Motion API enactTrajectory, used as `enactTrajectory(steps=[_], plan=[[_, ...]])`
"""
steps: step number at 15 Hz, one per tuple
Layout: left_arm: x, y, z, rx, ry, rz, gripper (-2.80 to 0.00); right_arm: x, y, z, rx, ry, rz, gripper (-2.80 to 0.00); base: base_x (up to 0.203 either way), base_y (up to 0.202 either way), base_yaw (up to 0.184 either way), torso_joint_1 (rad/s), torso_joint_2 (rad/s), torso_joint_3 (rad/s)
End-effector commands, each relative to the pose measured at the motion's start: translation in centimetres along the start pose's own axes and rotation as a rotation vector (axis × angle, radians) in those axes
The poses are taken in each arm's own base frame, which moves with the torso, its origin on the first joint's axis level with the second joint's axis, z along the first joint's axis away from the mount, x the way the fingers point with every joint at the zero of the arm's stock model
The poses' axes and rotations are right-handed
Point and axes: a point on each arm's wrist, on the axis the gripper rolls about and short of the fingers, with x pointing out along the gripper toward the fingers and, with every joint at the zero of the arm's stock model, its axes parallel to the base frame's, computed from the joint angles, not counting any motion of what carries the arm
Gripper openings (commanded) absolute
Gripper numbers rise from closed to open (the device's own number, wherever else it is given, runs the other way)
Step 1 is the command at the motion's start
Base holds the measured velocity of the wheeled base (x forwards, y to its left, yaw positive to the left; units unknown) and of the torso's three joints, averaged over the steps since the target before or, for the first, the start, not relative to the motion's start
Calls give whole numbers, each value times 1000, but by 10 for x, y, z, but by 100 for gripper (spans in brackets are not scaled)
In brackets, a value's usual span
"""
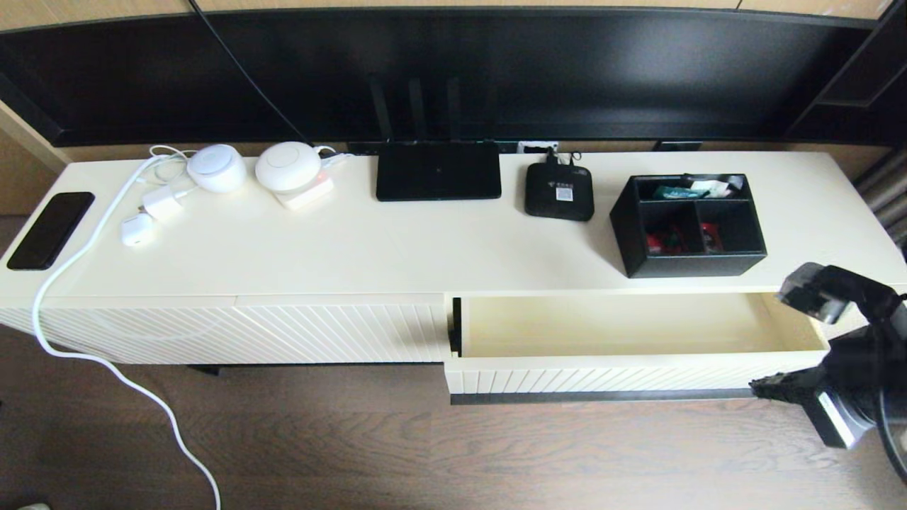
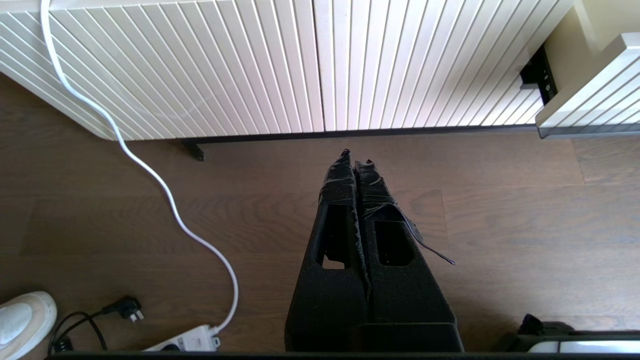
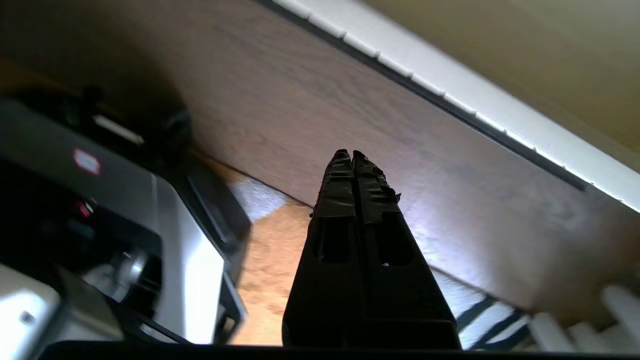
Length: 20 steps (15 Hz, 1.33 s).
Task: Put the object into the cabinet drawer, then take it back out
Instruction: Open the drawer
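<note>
The black organiser box (image 1: 691,227), with red and green packets in its compartments, stands on the cabinet top at the right, behind the drawer. The cream cabinet drawer (image 1: 623,329) is pulled out and its inside is bare; its dark handle bar (image 1: 602,398) runs along the ribbed front. My right gripper (image 1: 758,387) is shut on nothing, low in front of the drawer's right end, its fingertips (image 3: 345,160) over the wood floor. The drawer front (image 3: 430,75) shows beyond them. My left gripper (image 2: 356,156) is shut and empty, low in front of the ribbed panel, outside the head view.
On the cabinet top sit a flat black router (image 1: 438,170), a small black device (image 1: 559,191), two white round devices (image 1: 216,168), chargers and a phone (image 1: 51,229). A white cable (image 1: 106,365) trails to the floor. A power strip (image 2: 185,340) and a shoe (image 2: 22,320) lie below.
</note>
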Motion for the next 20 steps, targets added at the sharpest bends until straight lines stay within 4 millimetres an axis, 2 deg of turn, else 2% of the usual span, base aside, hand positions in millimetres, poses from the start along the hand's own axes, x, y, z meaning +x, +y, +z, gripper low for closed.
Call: enactTrajectory(steps=[1, 4, 8, 14, 20], plan=[[0, 0, 0, 0, 1, 0, -280, 31, -4, 20, 95, 64, 6, -280, 0, 0, 0, 0, 0, 0], [0, 0, 0, 0, 1, 0, -280, 59, -8, 40, 211, 92, -26, -280, 0, 0, 0, 0, 0, 0], [0, 0, 0, 0, 1, 0, -280, 86, -10, 52, 236, 99, -26, -280, 0, 0, 0, 0, 0, 0], [0, 0, 0, 0, -1, 0, -280, 102, -16, 70, 236, 44, -54, -280, 0, 0, 0, 0, 0, 0], [0, 0, 0, 0, 1, 0, -280, 122, -20, 72, 236, 34, -93, -280, 0, 0, 0, 0, 0, 0]])
